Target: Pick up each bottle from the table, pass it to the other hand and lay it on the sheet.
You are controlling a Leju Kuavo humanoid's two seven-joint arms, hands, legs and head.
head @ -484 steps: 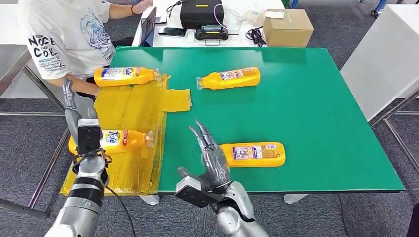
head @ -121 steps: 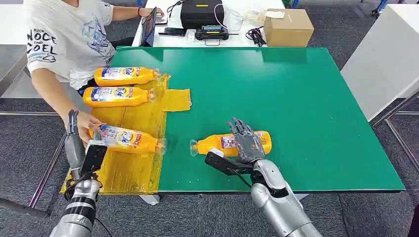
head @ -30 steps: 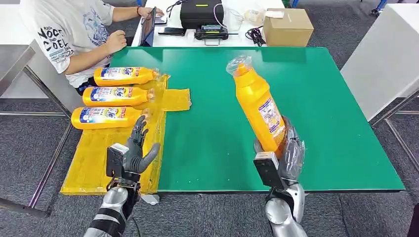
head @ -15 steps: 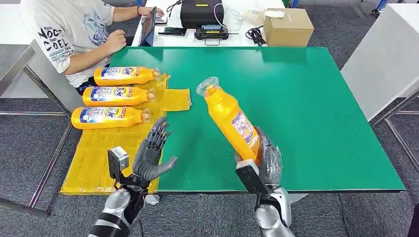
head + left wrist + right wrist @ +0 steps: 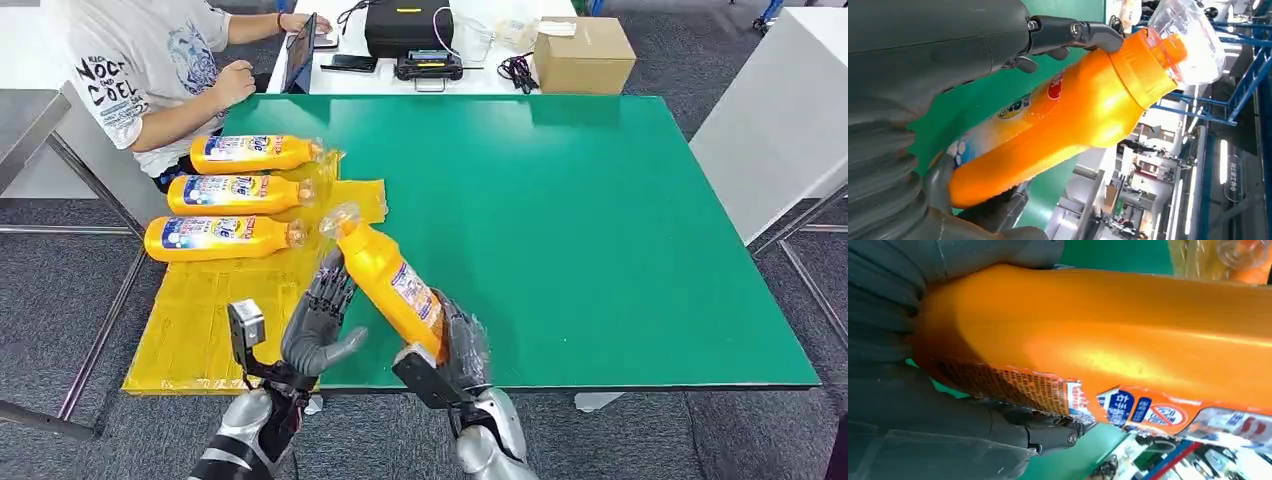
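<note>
Orange bottle held aloft between the two hands, above the near edge of the green table.

The right hand grips the bottle's base, its neck tilted up toward the yellow sheet. The left hand stands just beside the bottle with fingers spread; in the left wrist view its fingertips touch the bottle's shoulder, but no closed grip shows. Three bottles lie side by side on the sheet, caps toward the table. A seated person is beyond the sheet. Compared with half a second earlier, the held bottle has shifted toward the sheet and tilted lower, closing the gap to the left hand.
</note>
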